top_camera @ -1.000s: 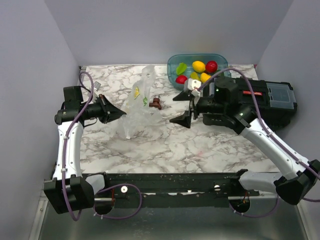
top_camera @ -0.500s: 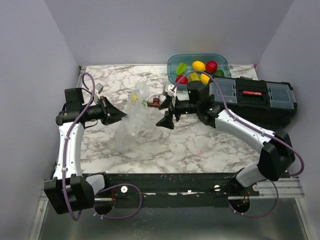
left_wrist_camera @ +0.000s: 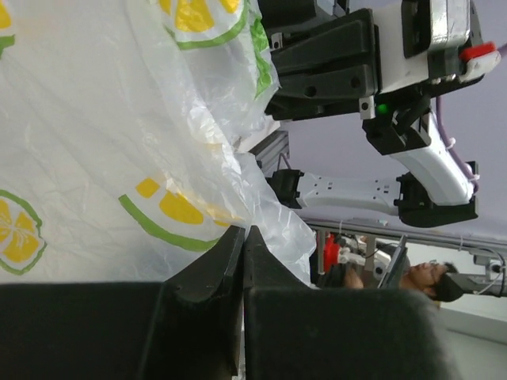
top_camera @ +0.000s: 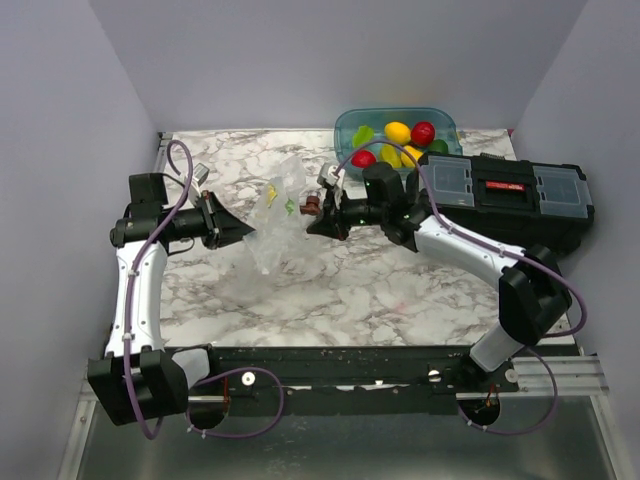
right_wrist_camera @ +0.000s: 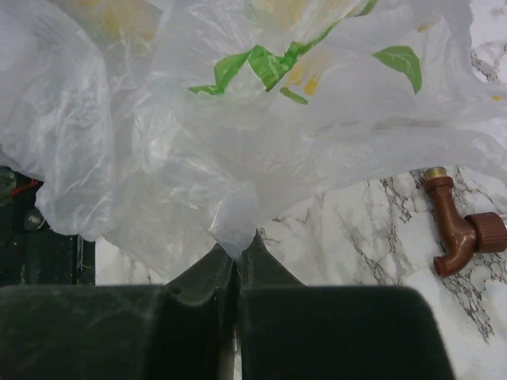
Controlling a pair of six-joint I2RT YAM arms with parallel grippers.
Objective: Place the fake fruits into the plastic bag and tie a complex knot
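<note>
Crumpled plastic bag [top_camera: 275, 215] upright; fake fruits [top_camera: 398, 133] in teal tub [top_camera: 345, 126].

The plastic bag [right_wrist_camera: 198, 142] is thin, crinkly, translucent film.

plastic bag [left_wrist_camera: 95, 119] runs off both wrist frames; contents unreadable from above. fake fruits [top_camera: 398, 133] far right of bag sit partly behind right arm [top_camera: 450, 240].

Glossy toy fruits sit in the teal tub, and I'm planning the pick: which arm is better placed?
Right. The right gripper, pinching the clear citrus-print plastic bag, is nearer the teal tub; the left gripper pinches the bag's other side.
</note>
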